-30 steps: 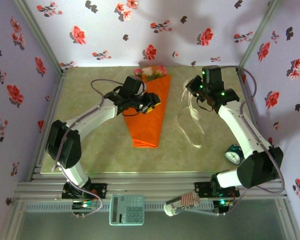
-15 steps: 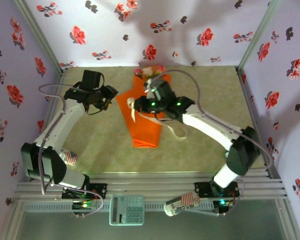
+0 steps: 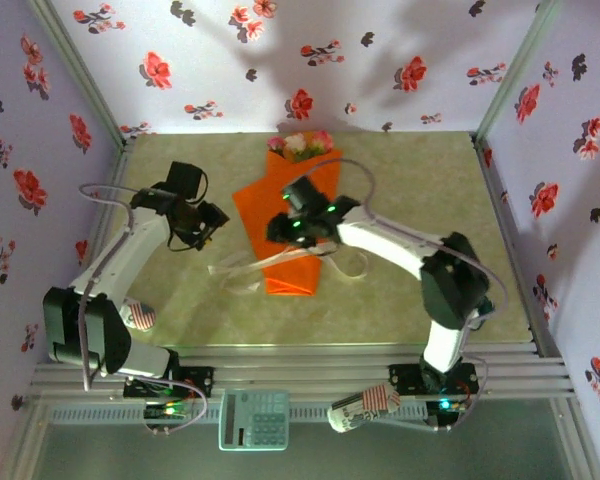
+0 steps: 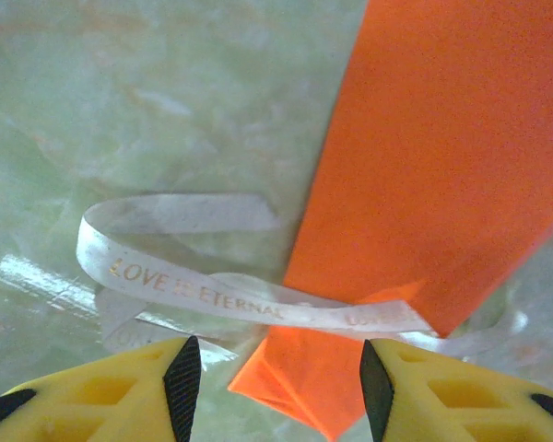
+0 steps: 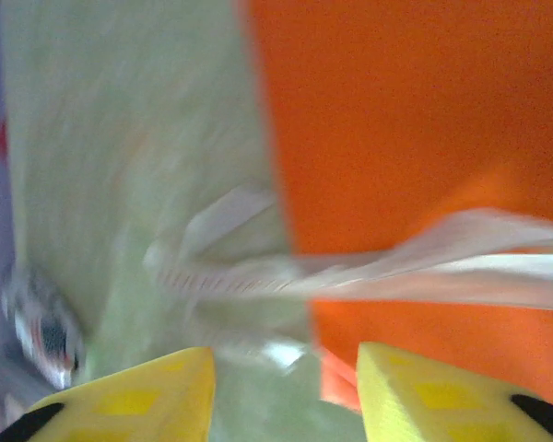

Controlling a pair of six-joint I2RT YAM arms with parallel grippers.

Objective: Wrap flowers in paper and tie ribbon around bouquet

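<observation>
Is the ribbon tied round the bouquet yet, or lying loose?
Loose: the cream-white printed ribbon drapes across the narrow end of the orange paper cone, no knot visible, ends trailing on the table.

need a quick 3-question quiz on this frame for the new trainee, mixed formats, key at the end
1. Fill in: the ribbon is printed "LOVE ___".
2. True or false: the ribbon is tied in a bow around the bouquet.
3. The right hand is closest to: A. the calculator; B. the bouquet; C. the back wall.
Key: 1. IS ETERNAL. 2. False: it lies loose across the narrow end. 3. B.
</observation>
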